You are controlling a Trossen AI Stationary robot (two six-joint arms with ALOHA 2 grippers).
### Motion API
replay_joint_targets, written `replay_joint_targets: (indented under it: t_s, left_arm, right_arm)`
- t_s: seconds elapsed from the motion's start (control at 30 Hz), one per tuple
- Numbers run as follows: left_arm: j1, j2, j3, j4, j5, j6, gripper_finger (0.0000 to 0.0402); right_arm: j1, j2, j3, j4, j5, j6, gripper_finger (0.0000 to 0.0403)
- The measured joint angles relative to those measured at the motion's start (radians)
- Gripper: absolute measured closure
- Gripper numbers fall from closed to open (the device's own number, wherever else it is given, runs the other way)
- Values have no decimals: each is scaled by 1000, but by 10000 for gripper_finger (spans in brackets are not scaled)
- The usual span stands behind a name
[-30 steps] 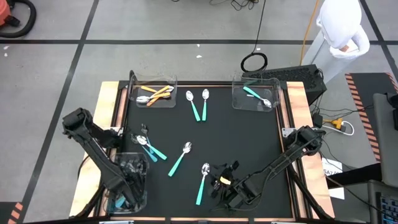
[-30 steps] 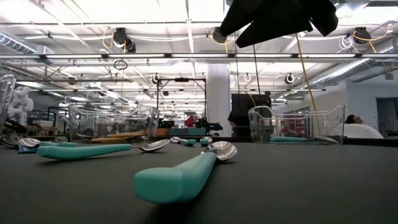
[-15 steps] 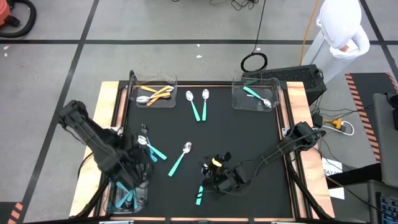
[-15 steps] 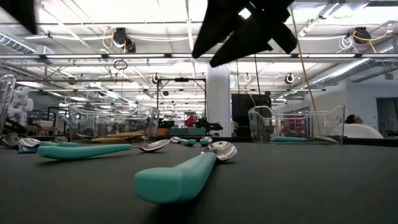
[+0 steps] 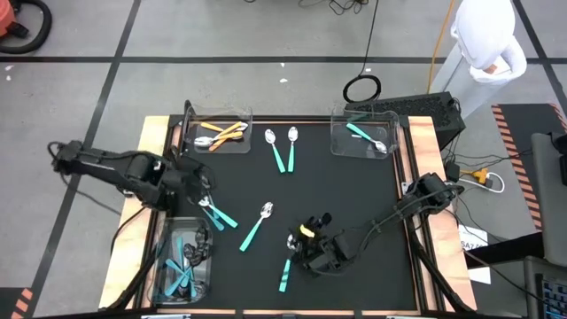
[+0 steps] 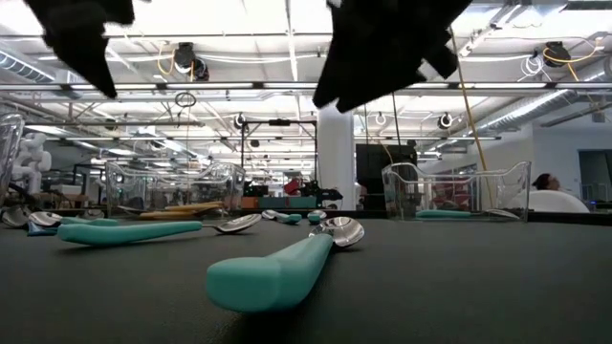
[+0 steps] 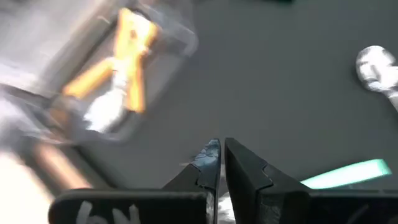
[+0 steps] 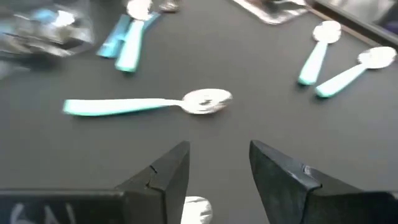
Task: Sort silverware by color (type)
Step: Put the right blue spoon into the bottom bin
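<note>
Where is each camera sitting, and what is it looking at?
High view: above the table, looking straight down; both arms show, left gripper and right gripper.
Low view: at tabletop height, looking across at a teal spoon; dark arm parts hang from above.
Left wrist view: looks past shut fingers toward the bin of orange spoons.
Right wrist view: looks past open fingers at a teal spoon lying alone.
High and left wrist views share the orange spoons.

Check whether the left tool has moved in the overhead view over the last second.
Yes. The left tool has left the clear bin at the table's near left corner and now sits farther up the table, toward the bin of orange spoons.
</note>
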Motion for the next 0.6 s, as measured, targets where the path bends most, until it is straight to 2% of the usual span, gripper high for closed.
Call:
replay_joint_targets:
  t_s: [0.07,0.13,0.23,0.33,0.5,0.6]
  left_arm:
    - [65,-55,-83,116,88,38,375]
    - [120,-81,-143,197,134,71,375]
    - [196,-75,-182,228,177,108,362]
    - [263,-42,-211,227,220,124,325]
    - [359,33,-254,232,236,140,231]
    - [423,87,-292,280,329,202,183]
  right_arm:
    - [-44,0,-10,-34,5,-23,238]
    - [-116,0,-30,-41,-11,-83,238]
    - [-259,0,-80,51,-130,-206,238]
    - [-384,1,-173,302,-343,-372,238]
    - [-510,2,-326,817,-708,-557,238]
    - [-549,2,-371,975,-805,-623,238]
